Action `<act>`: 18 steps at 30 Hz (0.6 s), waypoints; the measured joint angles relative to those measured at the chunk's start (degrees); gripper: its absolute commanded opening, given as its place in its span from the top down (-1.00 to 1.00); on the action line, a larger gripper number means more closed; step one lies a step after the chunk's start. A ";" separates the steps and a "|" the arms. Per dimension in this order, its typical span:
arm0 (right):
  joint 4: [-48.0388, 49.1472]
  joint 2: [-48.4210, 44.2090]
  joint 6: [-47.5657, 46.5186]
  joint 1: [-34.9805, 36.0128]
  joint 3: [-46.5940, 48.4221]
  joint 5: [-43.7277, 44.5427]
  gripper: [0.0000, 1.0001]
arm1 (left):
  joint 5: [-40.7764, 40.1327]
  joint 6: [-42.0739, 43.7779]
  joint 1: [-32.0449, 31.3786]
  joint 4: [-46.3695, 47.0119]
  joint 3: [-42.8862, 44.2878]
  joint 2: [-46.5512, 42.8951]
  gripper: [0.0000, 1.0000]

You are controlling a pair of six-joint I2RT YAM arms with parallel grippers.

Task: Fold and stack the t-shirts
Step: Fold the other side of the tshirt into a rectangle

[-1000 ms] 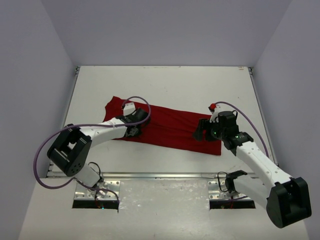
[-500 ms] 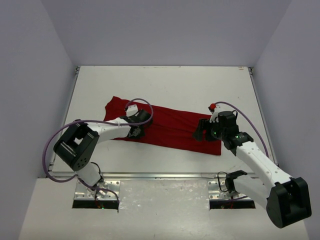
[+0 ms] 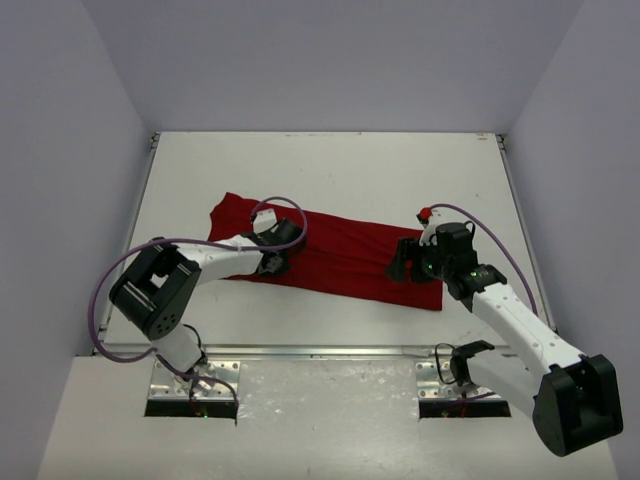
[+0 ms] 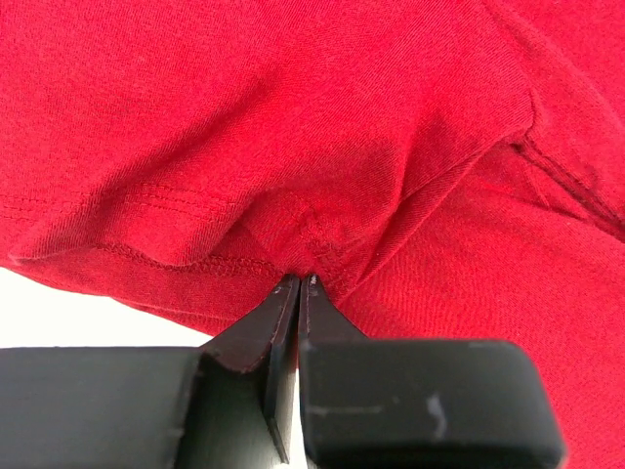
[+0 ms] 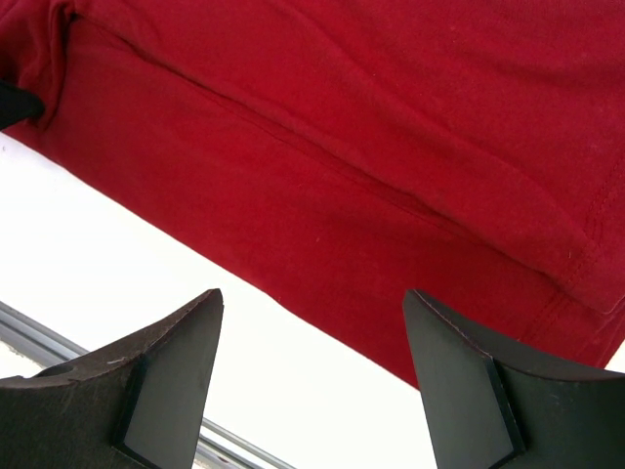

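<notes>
One dark red t-shirt (image 3: pixel 345 252) lies as a long folded strip across the white table (image 3: pixel 330 170), running from upper left to lower right. My left gripper (image 3: pixel 272 263) is down on the strip's near edge at its left part. In the left wrist view that gripper (image 4: pixel 298 281) is shut, and the hemmed cloth (image 4: pixel 293 127) puckers into its tips. My right gripper (image 3: pixel 405 264) hovers over the shirt's right end. In the right wrist view it (image 5: pixel 312 293) stands open above the shirt's near edge (image 5: pixel 342 156), with nothing between its fingers.
A metal rail (image 3: pixel 320 351) runs along the table's near edge, also seen as the rail (image 5: pixel 59 344) in the right wrist view. Grey walls close in the table on the left, back and right. Purple cables loop over both arms.
The left gripper has closed on the shirt's near edge, its fingers coming together on the cloth. The left arm's elbow drew in slightly. The right arm has not moved.
</notes>
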 measured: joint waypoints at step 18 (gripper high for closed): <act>0.00 -0.04 0.00 0.00 -0.11 0.00 -0.50 | -0.15 -0.24 -1.09 0.09 0.00 -0.90 0.88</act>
